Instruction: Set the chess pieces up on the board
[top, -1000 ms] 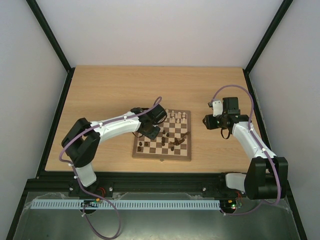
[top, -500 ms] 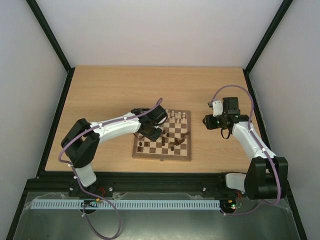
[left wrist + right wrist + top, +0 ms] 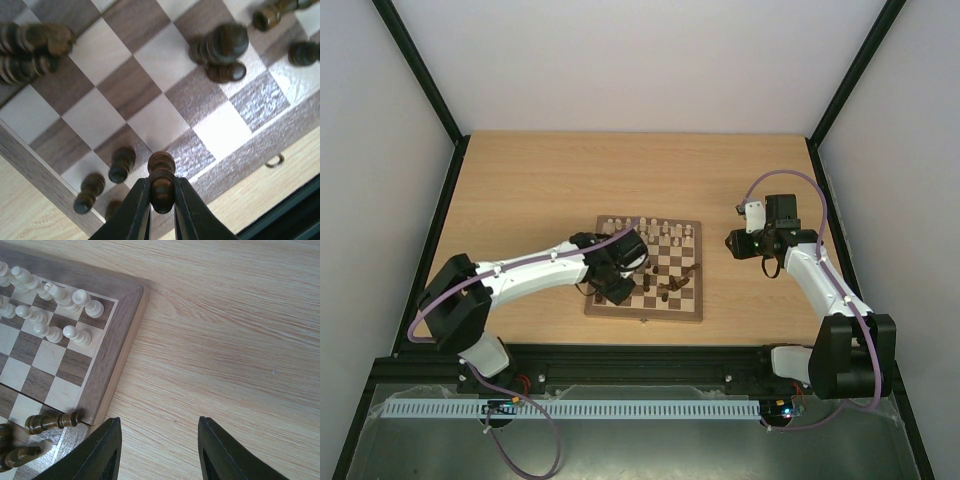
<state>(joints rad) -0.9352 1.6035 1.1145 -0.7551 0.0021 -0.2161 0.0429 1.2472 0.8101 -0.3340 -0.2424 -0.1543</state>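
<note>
Wooden table (image 3: 540, 180) underneath; my left gripper (image 3: 161, 195) is clamped on a dark piece (image 3: 162, 170) above the board (image 3: 150, 95), near its edge; my right gripper (image 3: 157, 440) gapes wide beside the board's corner; cream pieces (image 3: 80, 297) stand in rows there.

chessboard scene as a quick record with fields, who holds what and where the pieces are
left gripper: shut on a dark piece, over the board near its near left corner
right gripper: open, empty, over the table beside the board's right edge
cream pieces: upright in rows along the far edge
other dark pieces: several toppled mid-board, a few upright by the held one
</note>
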